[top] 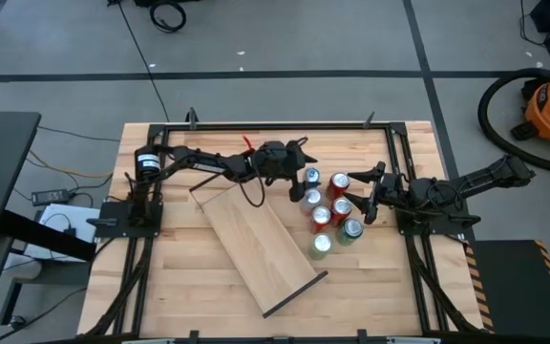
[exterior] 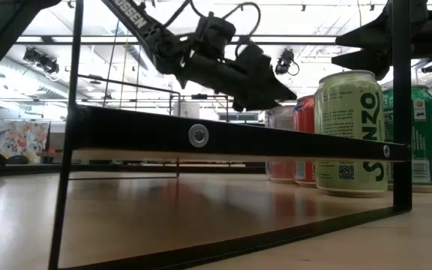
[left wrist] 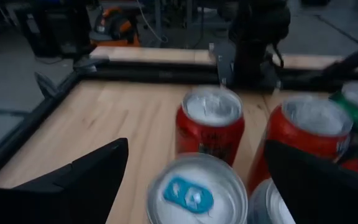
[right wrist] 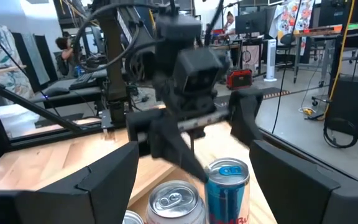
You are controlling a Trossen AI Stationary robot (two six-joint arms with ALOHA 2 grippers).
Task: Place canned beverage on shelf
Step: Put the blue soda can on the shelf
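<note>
The long pale wood plank shelf [top: 259,247] with thin black rod end frames lies diagonally at the table's centre. At its 2 o'clock stands a cluster of shiny cylindrical cans, the blue-tabbed silver can [top: 311,176] nearest the left gripper [top: 304,172]. That arm stretches low, fingers spread wide above this can. The right gripper [top: 365,194], fingers also wide, hovers at the cluster's 3 o'clock.
</note>
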